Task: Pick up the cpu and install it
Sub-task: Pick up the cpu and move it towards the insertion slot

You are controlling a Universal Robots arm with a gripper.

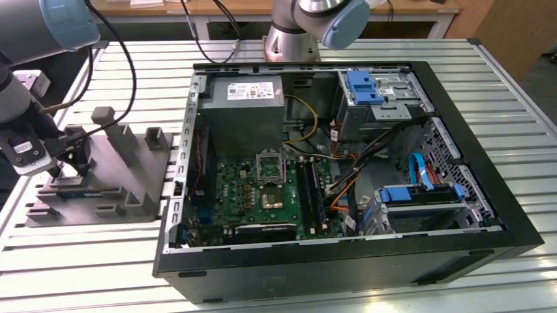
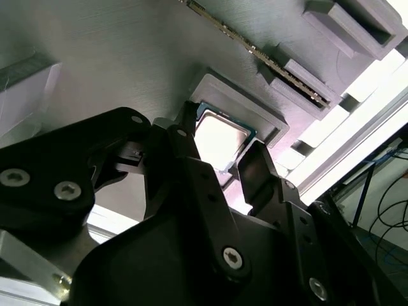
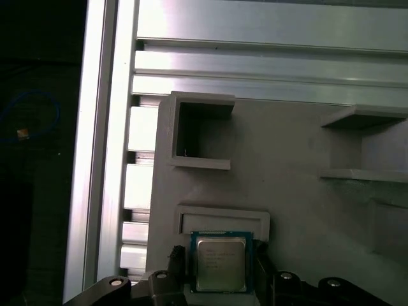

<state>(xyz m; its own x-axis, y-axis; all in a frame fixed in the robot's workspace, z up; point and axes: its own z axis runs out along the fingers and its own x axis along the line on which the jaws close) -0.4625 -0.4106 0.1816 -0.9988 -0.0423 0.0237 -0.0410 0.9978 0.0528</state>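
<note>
Chip: I am seeing the cpu (image 3: 220, 262) lying flat, metal face up, in a shallow square pocket of the grey fixture (image 3: 287, 146); in the second wrist view the same cpu (image 2: 220, 137) is sitting in that raised pocket (image 2: 268, 121), which I judge is there to keep it square for a clean grab.

Gripper: I am holding the gripper (image 2: 220, 159) low over the chip, its two dark fingers (image 2: 258, 169) about half open, one on each side of it at roughly 9 and 3 o'clock of the chip. I cannot tell whether the tips are touching its edges; nothing is being held yet.

Fixture: in the exterior view the grey fixture (image 1: 104, 169) is resting on the slatted metal table (image 1: 78, 261) at about 9 o'clock of the open computer case (image 1: 348, 169), close beside it, with the gripper (image 1: 52, 173) down at its far end.

Socket: the motherboard (image 1: 261, 189) is lying face up inside the case, and the socket frame (image 1: 270, 169) is looking open and bare, so I judge the install is not yet done.

Arm cable: a black cable (image 1: 130, 72) is looping down toward the wrist.
</note>
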